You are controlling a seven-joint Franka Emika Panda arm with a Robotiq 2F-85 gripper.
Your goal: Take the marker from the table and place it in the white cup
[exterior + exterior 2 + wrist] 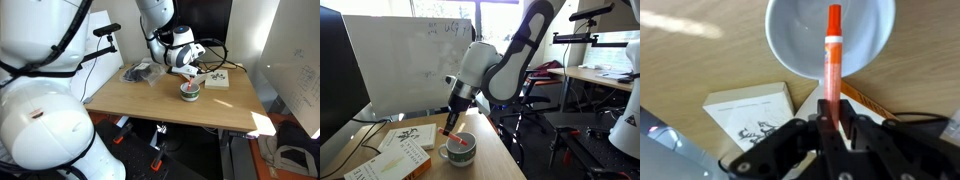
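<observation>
My gripper (832, 112) is shut on the orange-red marker (832, 45), which sticks out from the jaws over the mouth of the white cup (795, 40). In both exterior views the gripper (184, 68) (453, 108) hangs just above the cup (190, 92) (457, 152), with the marker (450, 128) pointing down into it. The marker's lower end is at the cup's rim level. The cup stands on the light-wood table (140, 98), near its middle.
A flat white book with drawings (750, 110) (217, 80) (405, 140) lies right beside the cup. A black crumpled object (140, 72) lies at the table's back left. A whiteboard (410, 60) stands behind the table.
</observation>
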